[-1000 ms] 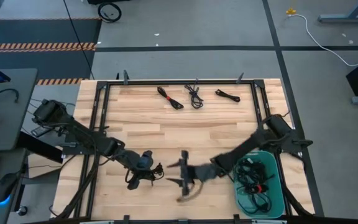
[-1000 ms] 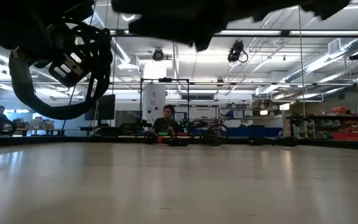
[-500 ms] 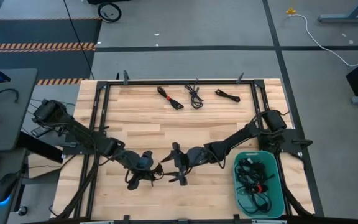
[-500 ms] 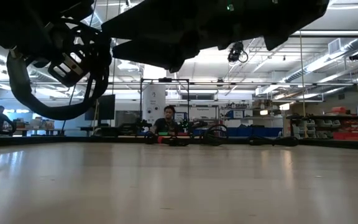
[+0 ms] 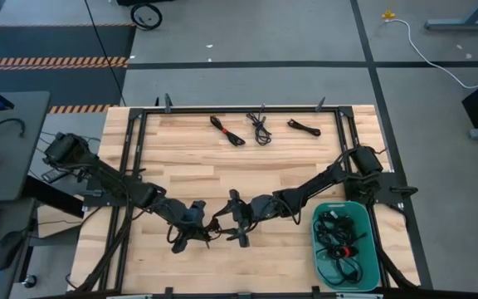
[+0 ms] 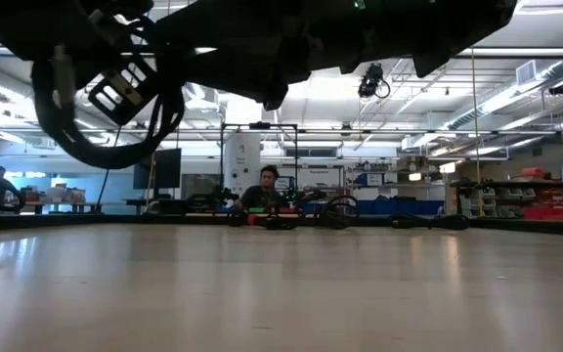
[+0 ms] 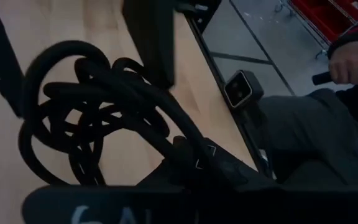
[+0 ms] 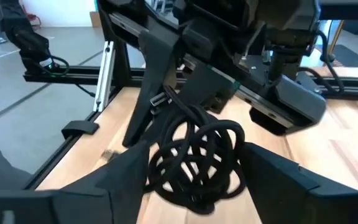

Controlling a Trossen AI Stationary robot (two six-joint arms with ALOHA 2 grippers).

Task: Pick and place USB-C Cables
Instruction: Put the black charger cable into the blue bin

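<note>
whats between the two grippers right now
A coiled black USB-C cable. The left gripper is shut on it, and the right gripper stands open with a finger either side of the coil. The right wrist view shows this best.

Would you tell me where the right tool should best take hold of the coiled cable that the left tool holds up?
Probably across the coiled cable's bunched loops, coming level from the side facing away from the left tool. The right tool's open fingers already straddle the loops.
</note>
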